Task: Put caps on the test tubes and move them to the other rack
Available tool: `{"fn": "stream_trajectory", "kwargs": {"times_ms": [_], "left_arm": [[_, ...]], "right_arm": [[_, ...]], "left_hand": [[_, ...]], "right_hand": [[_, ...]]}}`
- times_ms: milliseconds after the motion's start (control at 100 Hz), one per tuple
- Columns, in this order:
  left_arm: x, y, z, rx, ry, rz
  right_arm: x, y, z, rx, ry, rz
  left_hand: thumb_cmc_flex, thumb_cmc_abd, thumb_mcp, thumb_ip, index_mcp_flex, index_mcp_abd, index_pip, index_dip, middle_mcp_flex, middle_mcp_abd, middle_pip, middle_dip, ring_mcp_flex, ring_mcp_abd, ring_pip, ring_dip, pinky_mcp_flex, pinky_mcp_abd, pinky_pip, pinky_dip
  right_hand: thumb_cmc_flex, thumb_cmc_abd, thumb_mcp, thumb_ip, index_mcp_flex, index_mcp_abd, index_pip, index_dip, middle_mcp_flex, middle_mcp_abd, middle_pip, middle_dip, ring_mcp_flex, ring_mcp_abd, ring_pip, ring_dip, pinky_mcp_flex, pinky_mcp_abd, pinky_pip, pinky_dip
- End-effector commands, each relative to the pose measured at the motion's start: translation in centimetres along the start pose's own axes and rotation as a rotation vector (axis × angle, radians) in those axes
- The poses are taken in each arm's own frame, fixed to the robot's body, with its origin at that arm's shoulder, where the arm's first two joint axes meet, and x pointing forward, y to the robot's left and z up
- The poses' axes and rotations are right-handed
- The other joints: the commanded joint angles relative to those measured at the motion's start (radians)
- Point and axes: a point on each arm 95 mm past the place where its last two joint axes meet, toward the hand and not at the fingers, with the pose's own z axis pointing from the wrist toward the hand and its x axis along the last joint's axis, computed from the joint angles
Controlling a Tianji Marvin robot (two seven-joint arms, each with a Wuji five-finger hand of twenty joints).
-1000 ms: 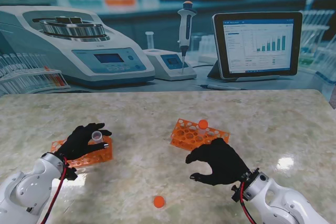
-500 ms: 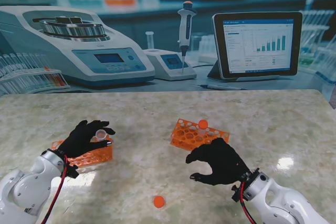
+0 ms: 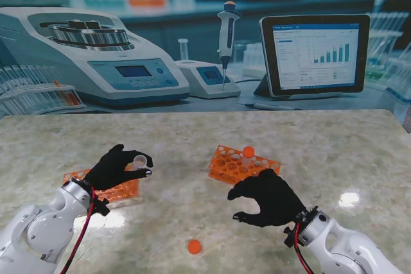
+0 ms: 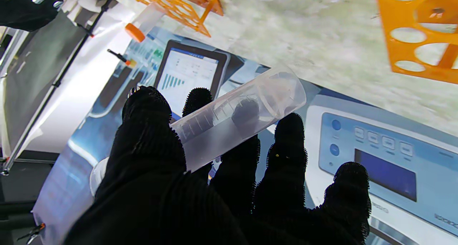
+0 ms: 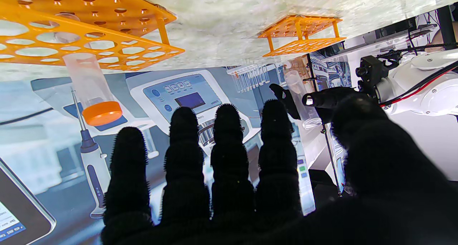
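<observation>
L hand in black knit glove pinched a clear, uncapped plastic tube just right of the orange lattice rack, w/ R hand curled loosely, empty, well right of it.

Left hand and right hand wearing black ribbed knit gloves with fuzzy fingertips, forearms showing glossy white rounded shells, black wrist collars sitting behind the gloves, red and black cables running along each forearm
</observation>
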Motion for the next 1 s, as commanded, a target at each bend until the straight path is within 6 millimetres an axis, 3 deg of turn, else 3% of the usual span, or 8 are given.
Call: {"fn": "stream_trajectory", "kwargs": {"times_ms": [0, 190, 320, 450, 670, 770, 900, 990], "left_arm": [[1.2, -0.4, 0.7, 0.010, 0.038, -0.001], [2.6, -0.1, 1.6, 0.020, 0.080, -0.029], [3.4, 0.2, 2.1, 0.026, 0.101, -0.056], [4.0, 0.7, 2.5, 0.030, 0.116, -0.094], [4.6, 1.5, 3.3, 0.035, 0.130, -0.159], [4.8, 1.9, 3.7, 0.036, 0.134, -0.175], [4.9, 2.2, 3.9, 0.037, 0.138, -0.201], [5.0, 2.5, 4.1, 0.049, 0.142, -0.219]], "right_arm": [[0.2, -0.2, -0.2, 0.002, 0.001, 0.007], [0.3, -0.2, -0.2, 0.002, 0.003, 0.008], [0.3, -0.2, -0.2, 0.003, 0.005, 0.010], [0.3, -0.2, -0.1, 0.003, 0.006, 0.012], [0.4, -0.3, 0.0, 0.005, 0.007, 0.015], [0.4, -0.3, 0.0, 0.006, 0.007, 0.016], [0.4, -0.3, 0.0, 0.006, 0.007, 0.016], [0.4, -0.3, 0.0, 0.006, 0.007, 0.016]], "left_hand": [[0.143, 0.204, 0.083, -0.009, 0.088, -0.087, 0.067, 0.022, 0.044, 0.013, 0.020, 0.038, 0.057, 0.017, 0.019, 0.016, 0.013, 0.037, 0.039, -0.014], [0.151, 0.195, 0.084, -0.008, 0.081, -0.085, 0.084, 0.041, 0.129, -0.005, 0.103, 0.168, 0.171, 0.008, 0.081, 0.064, 0.075, 0.080, 0.171, -0.009], [0.158, 0.197, 0.084, -0.008, 0.068, -0.076, 0.102, 0.064, 0.141, -0.022, 0.232, 0.334, 0.254, -0.015, 0.172, 0.147, 0.111, 0.099, 0.294, -0.022], [0.164, 0.204, 0.083, -0.007, 0.036, -0.062, 0.136, 0.117, 0.103, -0.014, 0.445, 0.568, 0.316, -0.033, 0.372, 0.349, 0.211, 0.109, 0.473, -0.017], [0.192, 0.189, 0.085, -0.003, 0.006, -0.022, 0.155, 0.128, 0.090, -0.030, 0.631, 0.796, 0.344, -0.042, 0.706, 0.623, 0.465, 0.123, 0.836, 0.072], [0.212, 0.168, 0.088, 0.000, -0.005, -0.013, 0.165, 0.109, 0.083, -0.035, 0.647, 0.828, 0.373, -0.077, 0.855, 0.698, 0.618, 0.088, 1.064, 0.105], [0.256, 0.106, 0.096, 0.009, -0.013, -0.002, 0.163, 0.057, 0.071, -0.018, 0.633, 0.818, 0.414, -0.158, 0.989, 0.744, 0.835, 0.006, 1.398, 0.144], [0.283, 0.046, 0.107, 0.019, -0.014, 0.001, 0.158, 0.015, 0.072, -0.011, 0.601, 0.787, 0.453, -0.142, 1.029, 0.751, 0.973, -0.163, 1.621, 0.213]], "right_hand": [[0.004, 0.032, -0.012, 0.025, -0.014, 0.009, -0.009, -0.005, 0.023, -0.026, 0.001, 0.007, -0.011, -0.010, -0.009, 0.000, -0.016, 0.037, -0.011, 0.000], [0.004, 0.032, -0.012, 0.025, -0.014, 0.009, -0.009, -0.005, 0.024, -0.028, 0.001, 0.007, -0.010, -0.010, -0.009, 0.000, -0.014, 0.037, -0.010, 0.001], [0.005, 0.033, -0.011, 0.025, -0.014, 0.009, -0.009, -0.005, 0.024, -0.025, 0.001, 0.007, -0.011, -0.010, -0.009, 0.000, -0.013, 0.036, -0.009, 0.001], [0.005, 0.033, -0.011, 0.025, -0.015, 0.011, -0.010, -0.005, 0.024, -0.026, 0.001, 0.008, -0.009, -0.010, -0.009, 0.000, -0.011, 0.036, -0.008, 0.002], [0.005, 0.033, -0.011, 0.025, -0.013, 0.009, -0.009, -0.005, 0.024, -0.025, 0.001, 0.007, -0.011, -0.010, -0.010, -0.001, -0.010, 0.036, -0.008, 0.002], [0.005, 0.032, -0.011, 0.025, -0.014, 0.010, -0.009, -0.005, 0.024, -0.025, 0.001, 0.007, -0.011, -0.009, -0.009, -0.001, -0.010, 0.037, -0.008, 0.003], [0.006, 0.032, -0.010, 0.025, -0.014, 0.009, -0.009, -0.005, 0.024, -0.026, 0.001, 0.007, -0.011, -0.010, -0.010, -0.001, -0.010, 0.036, -0.008, 0.003], [0.006, 0.031, -0.010, 0.025, -0.013, 0.010, -0.009, -0.005, 0.024, -0.026, 0.001, 0.007, -0.013, -0.011, -0.010, -0.001, -0.009, 0.036, -0.008, 0.003]]}}
